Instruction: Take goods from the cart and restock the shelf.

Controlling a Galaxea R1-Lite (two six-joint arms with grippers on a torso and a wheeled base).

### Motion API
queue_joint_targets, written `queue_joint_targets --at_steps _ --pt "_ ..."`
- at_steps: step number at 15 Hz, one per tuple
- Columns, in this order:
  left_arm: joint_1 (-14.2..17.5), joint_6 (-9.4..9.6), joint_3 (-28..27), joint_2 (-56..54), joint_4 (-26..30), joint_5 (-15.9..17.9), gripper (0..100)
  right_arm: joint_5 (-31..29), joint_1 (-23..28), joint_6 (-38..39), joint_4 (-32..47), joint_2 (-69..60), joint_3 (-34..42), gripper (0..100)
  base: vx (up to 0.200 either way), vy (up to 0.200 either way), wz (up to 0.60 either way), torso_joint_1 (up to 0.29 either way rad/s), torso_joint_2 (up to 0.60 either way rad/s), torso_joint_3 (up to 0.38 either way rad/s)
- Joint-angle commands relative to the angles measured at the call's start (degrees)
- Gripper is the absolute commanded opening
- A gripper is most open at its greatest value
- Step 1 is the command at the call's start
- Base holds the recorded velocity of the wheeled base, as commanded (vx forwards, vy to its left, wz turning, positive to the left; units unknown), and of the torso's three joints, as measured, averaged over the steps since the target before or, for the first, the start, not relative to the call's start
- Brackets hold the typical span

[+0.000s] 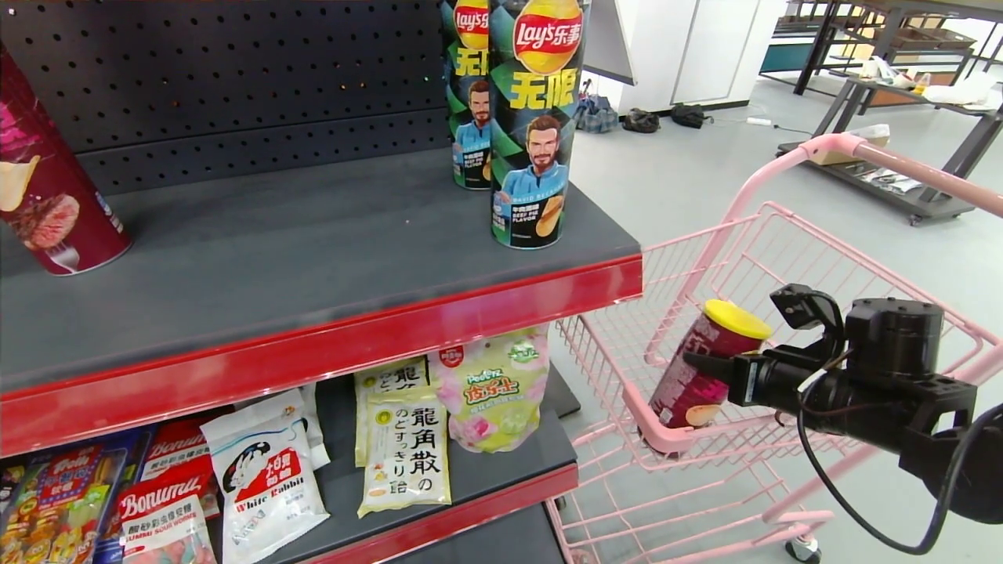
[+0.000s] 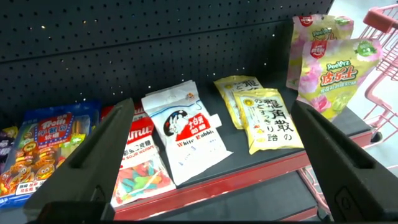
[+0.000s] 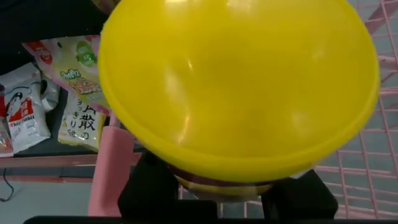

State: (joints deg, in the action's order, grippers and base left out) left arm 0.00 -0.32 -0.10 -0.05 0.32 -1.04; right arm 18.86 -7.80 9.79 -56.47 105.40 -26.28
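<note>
Fingers [image 3: 155, 190] of the right gripper [image 1: 709, 366] press on both sides of the red crisp can [image 1: 693, 399], just under its yellow lid [image 1: 736, 319], so the grip is closed on it. That can stands tilted inside the pink cart [image 1: 901, 166], at the basket end nearest the shelf [image 1: 313, 235], with its lid leaning away from the shelf. Its foot is hidden behind the cart's rim, so I cannot tell whether it rests on the cart floor. Beside the cart, the left gripper [image 2: 212, 106] hangs in front of the lower board [image 1: 505, 470], and its fingers [image 2: 93, 162] are spread wide apart. On the shelf's upper board, two dark crisp cans [image 1: 537, 157] stand upright at the end nearest the cart, one behind the other and close together. Another red can [image 1: 47, 204] stands at the end farthest from the cart, well apart from the pair. On the lower board, a green and pink sweet bag [image 1: 494, 399] stands nearest the cart. Just beyond it lie two yellow sachets [image 1: 407, 454], one overlapping the other. Farther from the cart lies a white sweet bag [image 1: 266, 478], and farther still are red and blue packets [image 1: 164, 509].
</note>
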Motion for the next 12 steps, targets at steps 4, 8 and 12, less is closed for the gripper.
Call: queue_joint_targets --at_steps 4,8,12 --pt "0.0 -0.03 0.0 0.0 0.0 0.0 100 0.0 0.0 -3.3 11.7 -9.3 -18.9 0 0.0 0.0 0.0 0.0 0.0 0.0" --pt "0.0 -0.03 0.0 0.0 0.0 0.0 100 -9.1 -0.1 -9.6 41.9 -30.7 -29.8 0 0.0 0.0 0.0 0.0 0.0 0.0" --pt "0.0 -0.03 0.0 0.0 0.0 0.1 100 -13.8 -0.8 -11.1 55.0 -53.8 -17.8 0 0.0 0.0 0.0 0.0 0.0 0.0"
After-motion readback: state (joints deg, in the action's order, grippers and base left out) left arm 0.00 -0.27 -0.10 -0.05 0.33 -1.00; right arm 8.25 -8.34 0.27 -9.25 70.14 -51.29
